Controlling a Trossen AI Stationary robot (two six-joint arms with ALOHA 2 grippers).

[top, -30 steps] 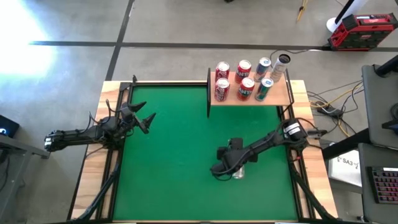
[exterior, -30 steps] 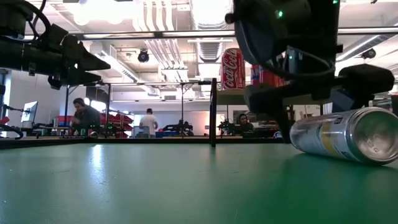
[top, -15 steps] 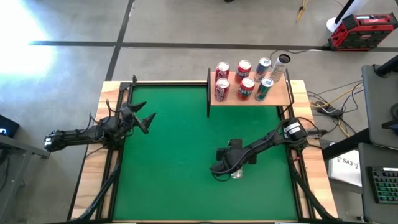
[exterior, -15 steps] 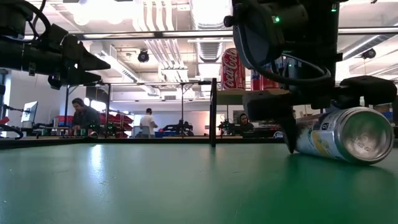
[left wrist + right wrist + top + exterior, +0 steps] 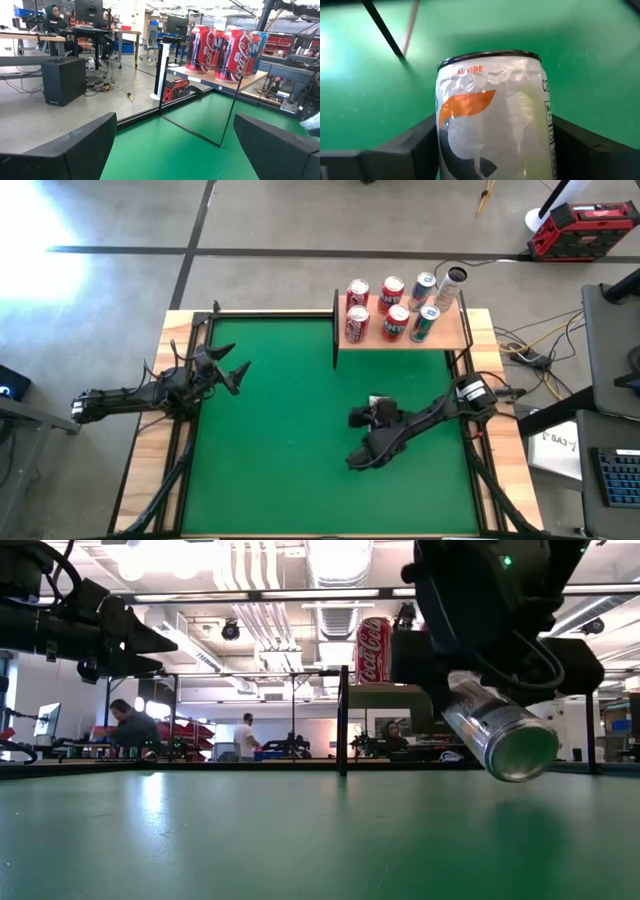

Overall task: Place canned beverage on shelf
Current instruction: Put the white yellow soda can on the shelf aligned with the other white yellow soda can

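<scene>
Canned beverage (image 5: 490,722) of silvery metal hangs clear of the green bench (image 5: 290,430), tilted with one end dipping toward the low camera, clamped between the two fingers of the right gripper (image 5: 372,446). In the right wrist view the can (image 5: 492,115) fills the middle, white with an orange mark and a dark rim, a dark finger (image 5: 407,145) pressed to each side. Seen from above, this gripper sits just to the three o'clock side of the bench's centre, its arm reaching in from three o'clock, and the can is mostly hidden under it. The shelf (image 5: 400,332), a tan board with a dark frame, stands at the bench's one o'clock corner, well apart from the held can; seven cans stand upright on it, four red ones (image 5: 357,310) toward its nine o'clock end and blue-and-silver ones (image 5: 425,308) toward three o'clock. The left gripper (image 5: 230,372) waits at nine o'clock near the bench edge, raised, its fingers spread wide apart with nothing between them. People show in the room beyond the bench (image 5: 128,728).
</scene>
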